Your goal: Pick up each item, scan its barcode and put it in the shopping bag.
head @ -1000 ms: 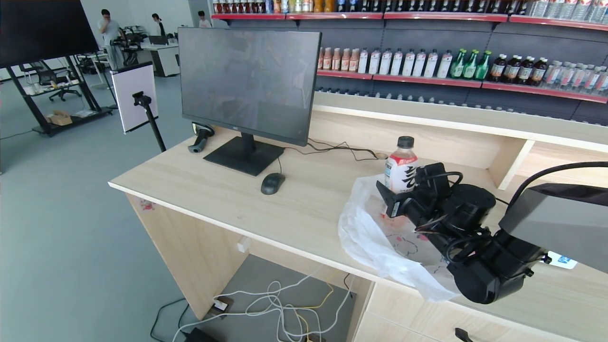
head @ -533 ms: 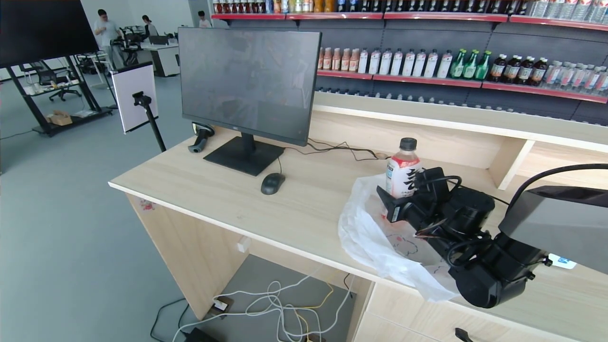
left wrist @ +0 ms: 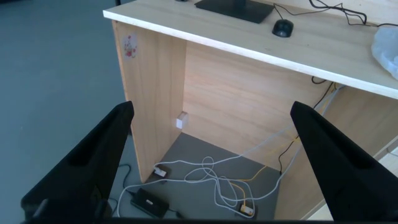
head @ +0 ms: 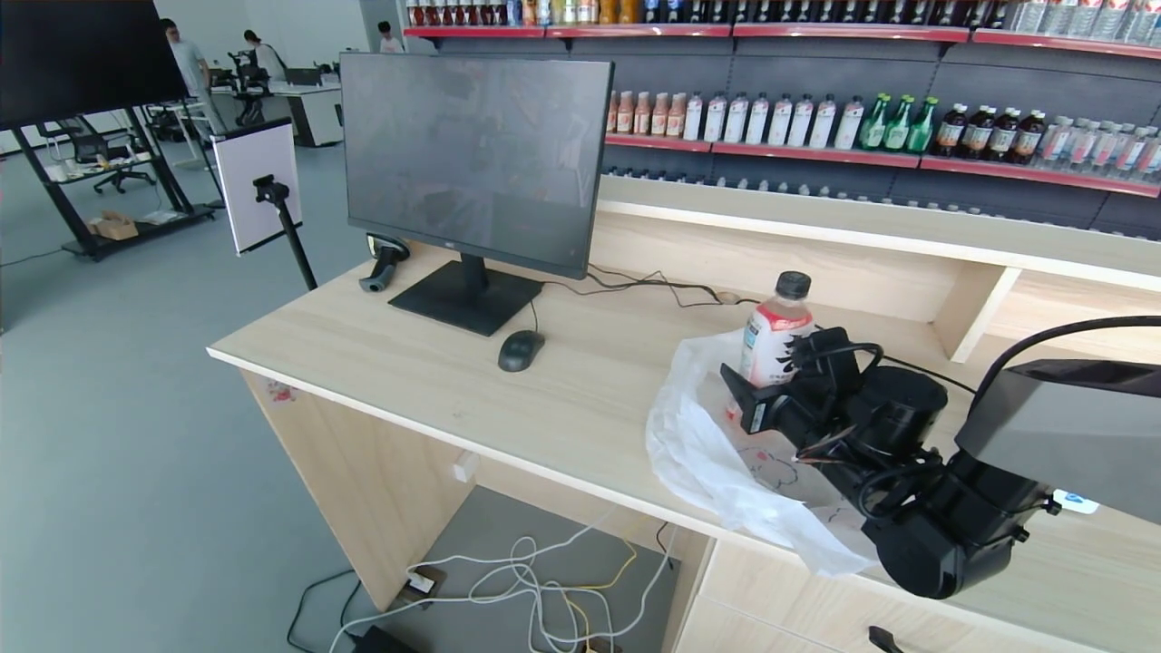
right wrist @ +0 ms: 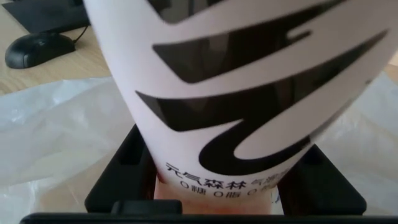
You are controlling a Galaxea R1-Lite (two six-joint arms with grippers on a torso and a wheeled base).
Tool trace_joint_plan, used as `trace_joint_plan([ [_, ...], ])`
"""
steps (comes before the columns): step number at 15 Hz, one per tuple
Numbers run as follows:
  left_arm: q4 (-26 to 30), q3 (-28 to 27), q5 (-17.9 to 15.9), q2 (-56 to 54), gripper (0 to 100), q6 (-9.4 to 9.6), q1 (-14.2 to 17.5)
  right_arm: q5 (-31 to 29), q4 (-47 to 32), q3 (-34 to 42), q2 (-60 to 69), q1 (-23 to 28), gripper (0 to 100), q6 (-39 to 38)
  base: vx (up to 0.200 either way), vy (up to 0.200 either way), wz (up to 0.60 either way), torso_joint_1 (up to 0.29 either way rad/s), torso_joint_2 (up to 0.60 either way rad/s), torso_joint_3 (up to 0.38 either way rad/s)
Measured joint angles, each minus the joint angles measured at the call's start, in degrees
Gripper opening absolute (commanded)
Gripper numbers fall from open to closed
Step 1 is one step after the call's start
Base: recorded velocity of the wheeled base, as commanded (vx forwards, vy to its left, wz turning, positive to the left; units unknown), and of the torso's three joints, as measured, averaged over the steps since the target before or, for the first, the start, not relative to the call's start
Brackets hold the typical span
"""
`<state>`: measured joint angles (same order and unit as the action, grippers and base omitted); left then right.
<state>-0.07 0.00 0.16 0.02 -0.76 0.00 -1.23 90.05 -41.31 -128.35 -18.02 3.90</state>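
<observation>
Drink bottle, slightly tilted, is clamped low on its body by the right gripper over the crumpled white shopping bag on the checkout counter, apparently ready for bagging. The barcode scanner lies well apart, beside the monitor. The left gripper is held above counter level, its fingers spread and empty.

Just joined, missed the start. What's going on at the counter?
The right gripper is shut on a clear plastic drink bottle with a black cap and red-white label, holding it roughly upright over the crumpled white plastic shopping bag on the light wooden counter. The left gripper hangs open and empty, in front of the counter, above its top. The black handheld barcode scanner sits beside the black monitor.
</observation>
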Motion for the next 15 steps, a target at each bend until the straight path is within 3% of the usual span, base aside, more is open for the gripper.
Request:
trace_joint_plan([
  [10, 0.02, 0.00, 0.00, 0.00, 100, -0.02, 0.00, 0.00, 0.00, 1.41, 0.13, 0.02, 0, -1.11, 0.000, 0.000, 0.00, 0.000, 0.00, 0.000],
  [11, 0.00, 0.00, 0.00, 0.00, 100, 0.00, 0.00, -0.02, -0.04, 1.46, 0.13, 0.02, 100, -1.17, 0.000, 0.000, 0.00, 0.000, 0.00, 0.000],
  [15, 0.00, 0.00, 0.00, 0.00, 100, -0.02, -0.02, -0.02, -0.39, 1.49, 0.05, -0.06, 100, -1.26, 0.000, 0.000, 0.00, 0.000, 0.00, 0.000],
])
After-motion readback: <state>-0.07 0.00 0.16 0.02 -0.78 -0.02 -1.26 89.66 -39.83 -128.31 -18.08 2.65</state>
